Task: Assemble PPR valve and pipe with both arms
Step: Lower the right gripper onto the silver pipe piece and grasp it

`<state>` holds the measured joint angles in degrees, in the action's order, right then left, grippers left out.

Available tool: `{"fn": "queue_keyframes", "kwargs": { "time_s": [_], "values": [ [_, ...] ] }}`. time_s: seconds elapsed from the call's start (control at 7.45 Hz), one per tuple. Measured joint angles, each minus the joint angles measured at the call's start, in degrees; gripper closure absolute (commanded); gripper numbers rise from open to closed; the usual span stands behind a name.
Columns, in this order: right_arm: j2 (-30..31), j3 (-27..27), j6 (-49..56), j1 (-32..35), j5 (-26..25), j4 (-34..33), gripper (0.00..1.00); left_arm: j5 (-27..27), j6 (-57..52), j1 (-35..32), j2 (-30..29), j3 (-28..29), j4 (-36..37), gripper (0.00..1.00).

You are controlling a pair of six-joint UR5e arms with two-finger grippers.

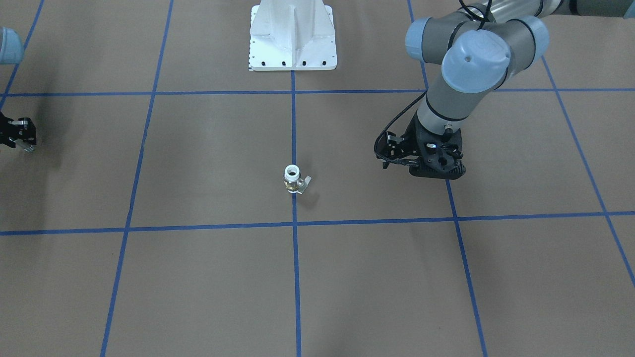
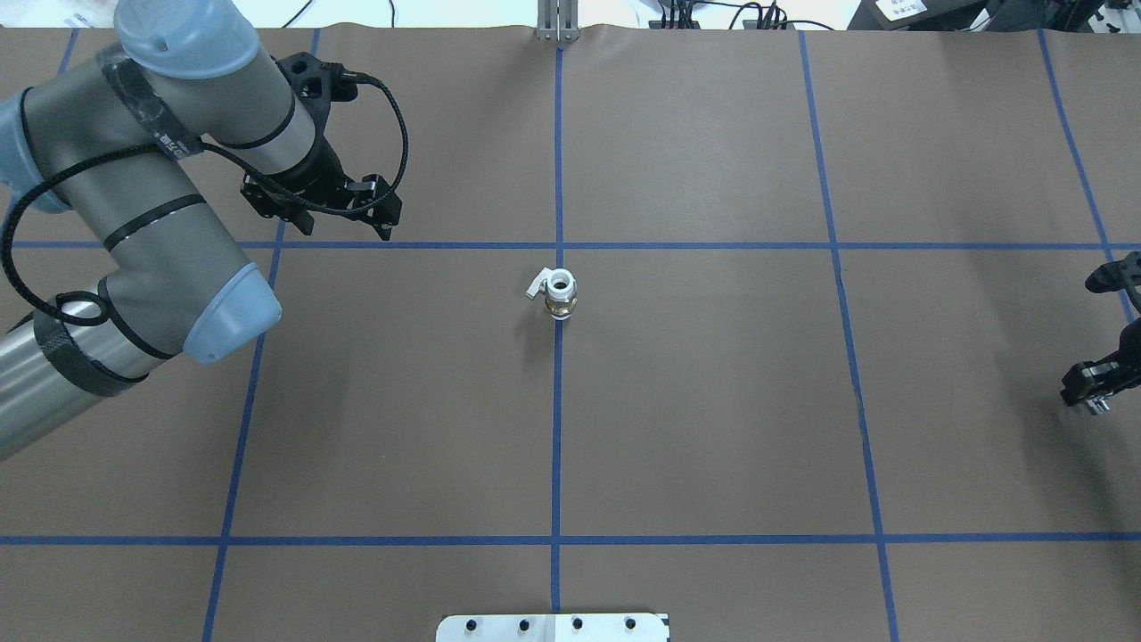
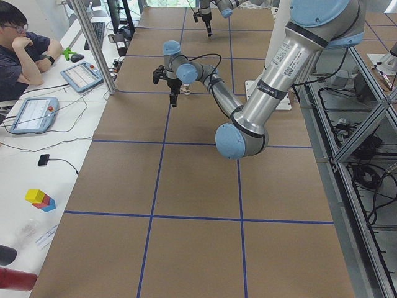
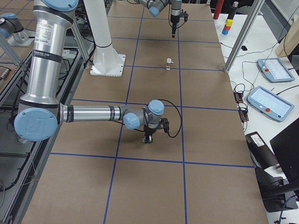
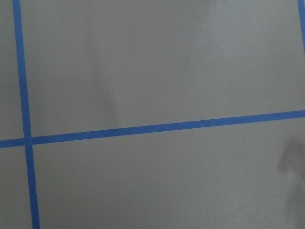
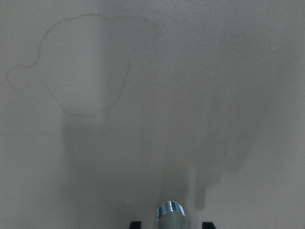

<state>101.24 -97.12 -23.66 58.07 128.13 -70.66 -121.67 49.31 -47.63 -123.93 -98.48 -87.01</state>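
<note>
The left gripper [image 2: 343, 209] hangs fingers-down above the brown table [image 2: 713, 401], near a crossing of blue tape lines [image 2: 695, 245]. Its jaws are wide apart, and nothing shows between them. Its arm [image 2: 151, 232] is folded at the elbow, with the wrist turned downward. In the middle, the PPR valve [image 2: 560, 294] stands upright on the centre line, open white collar up, handle toward the left arm, well apart from both grippers. Far right, the right gripper [image 2: 1095, 399] points down, low over the paper, jaws closing on the pipe [image 6: 171, 213], whose threaded end sticks out below.
</note>
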Motion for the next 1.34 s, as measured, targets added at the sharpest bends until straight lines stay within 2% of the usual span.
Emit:
{"fn": "queue_keyframes", "kwargs": {
  "time_s": [0.13, 0.27, 0.4, 0.54, 0.67, 0.94, 1.34],
  "values": [
    [-0.03, 0.0, -0.04, -0.03, 0.03, -0.01, 0.51, 0.02, 0.0, 0.03, 0.0, 0.02, 0.0, 0.0],
    [-0.14, 0.02, -0.06, -0.05, 0.07, -0.05, 0.62, 0.03, 0.0, 0.07, 0.0, 0.06, 0.0, 0.0],
    [-0.26, 0.11, -0.07, -0.05, 0.09, -0.06, 0.76, 0.03, 0.02, 0.1, 0.0, 0.1, 0.0, 0.0],
    [-0.3, 0.2, -0.06, -0.06, 0.08, -0.01, 0.95, 0.03, 0.06, 0.13, 0.0, 0.14, 0.0, 0.0],
    [-0.33, 0.21, 0.07, -0.05, 0.05, 0.05, 1.0, 0.03, 0.08, 0.18, 0.0, 0.18, 0.0, 0.0],
    [-0.34, -0.3, 1.27, 0.25, 0.4, 0.03, 1.0, 0.03, 0.09, 0.23, 0.0, 0.21, 0.0, 0.0],
    [-0.9, -2.77, 1.7, 5.5, 6.4, -0.88, 1.0, 0.05, 0.07, 0.25, 0.06, 0.22, 0.0, 0.0]
  ]
}}
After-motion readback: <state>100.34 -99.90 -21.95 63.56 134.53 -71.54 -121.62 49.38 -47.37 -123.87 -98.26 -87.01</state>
